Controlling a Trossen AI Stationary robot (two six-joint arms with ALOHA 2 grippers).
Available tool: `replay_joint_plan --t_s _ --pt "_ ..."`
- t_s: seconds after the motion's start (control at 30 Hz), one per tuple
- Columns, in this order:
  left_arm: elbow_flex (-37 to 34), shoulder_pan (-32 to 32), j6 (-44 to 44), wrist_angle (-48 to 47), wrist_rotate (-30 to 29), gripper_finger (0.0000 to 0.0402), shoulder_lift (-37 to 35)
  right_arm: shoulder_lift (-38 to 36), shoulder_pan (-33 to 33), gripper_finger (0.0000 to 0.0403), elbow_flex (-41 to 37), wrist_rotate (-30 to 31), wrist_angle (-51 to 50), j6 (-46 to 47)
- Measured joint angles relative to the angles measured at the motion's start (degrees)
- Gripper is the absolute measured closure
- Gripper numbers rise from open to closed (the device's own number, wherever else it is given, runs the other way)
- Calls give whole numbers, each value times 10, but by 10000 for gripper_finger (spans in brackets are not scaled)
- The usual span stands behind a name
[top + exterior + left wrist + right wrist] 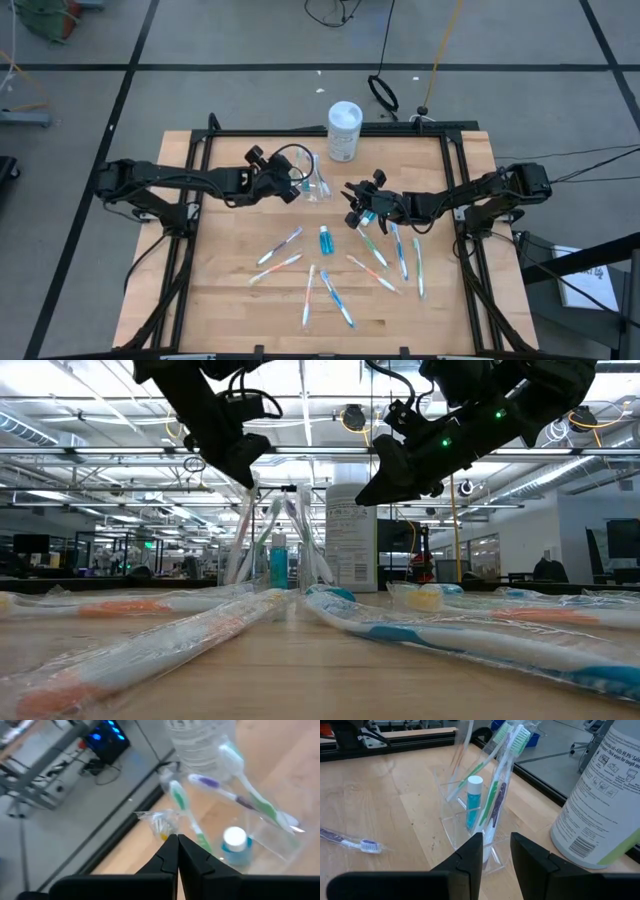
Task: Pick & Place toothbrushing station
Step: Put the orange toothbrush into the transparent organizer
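The left hand (296,186) is hovering clenched and empty just beside the clear cup (318,187), which is standing on the bench (230,300) holding several toothbrushes (496,795) and a blue toothpaste tube (473,800). The right hand (355,207) is hovering partly open and empty near the cup. More toothbrushes (400,250) are lying scattered around another tube (325,239).
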Motion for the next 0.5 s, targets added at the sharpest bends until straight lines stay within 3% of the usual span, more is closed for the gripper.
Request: replay_joint_plan --t_s 0.5 --pt "-1 3 2 -1 4 291 0 0 -7 312 0 1 0 0"
